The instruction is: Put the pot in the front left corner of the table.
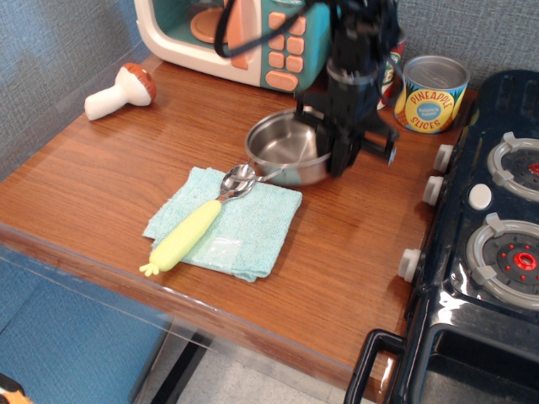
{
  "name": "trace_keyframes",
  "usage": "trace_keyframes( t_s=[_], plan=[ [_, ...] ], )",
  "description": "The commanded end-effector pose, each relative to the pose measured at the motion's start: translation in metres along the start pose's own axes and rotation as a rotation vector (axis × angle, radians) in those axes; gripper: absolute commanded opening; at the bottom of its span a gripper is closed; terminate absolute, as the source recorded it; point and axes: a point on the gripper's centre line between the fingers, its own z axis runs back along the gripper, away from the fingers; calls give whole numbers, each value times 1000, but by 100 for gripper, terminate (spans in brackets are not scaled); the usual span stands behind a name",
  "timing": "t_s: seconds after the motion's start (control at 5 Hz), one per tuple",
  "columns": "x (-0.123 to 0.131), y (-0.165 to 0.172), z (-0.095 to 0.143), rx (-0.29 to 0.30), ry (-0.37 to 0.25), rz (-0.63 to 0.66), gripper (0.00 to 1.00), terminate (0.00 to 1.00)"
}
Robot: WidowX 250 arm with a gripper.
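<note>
pot (282, 150): polished stainless steel, mirror-bright inside and out
table (101, 168): brown wood grain, smooth, glossy along the rounded front edge
gripper (337, 151): matt black metal or plastic
towel (244, 223): pale teal cloth, soft looped nap
spoon (195, 222): shiny metal bowl, matt yellow plastic handle
can (434, 94): bright tin rim, printed paper label
stove (488, 252): glossy black plastic
microwave (232, 34): smooth cream and teal plastic
mushroom (120, 91): smooth plastic

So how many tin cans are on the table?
2. The pineapple slices can stands at the back by the toy stove; a second can peeks out behind the robot arm, mostly hidden. More could be hidden there.
</note>
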Motion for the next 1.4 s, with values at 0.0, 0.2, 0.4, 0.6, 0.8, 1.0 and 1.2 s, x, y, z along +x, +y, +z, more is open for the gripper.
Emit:
trace_keyframes(
  t_s=[0.0, 0.2, 0.4, 0.6, 0.8, 1.0, 1.2],
  plan=[
    [-18, 55, 100, 53, -248, 92, 0, 0],
    [-56, 96, 87, 82, -156, 193, 0, 0],
    [-83, 132, 74, 93, -94, 221, 0, 0],
    [-112, 169, 51, 118, -13, 247, 0, 0],
    [-142, 185, 33, 124, 69, 268, 0, 0],
    [-161, 187, 16, 118, 109, 271, 0, 0],
    [-165, 181, 5, 116, 141, 259, 0, 0]
  ],
)
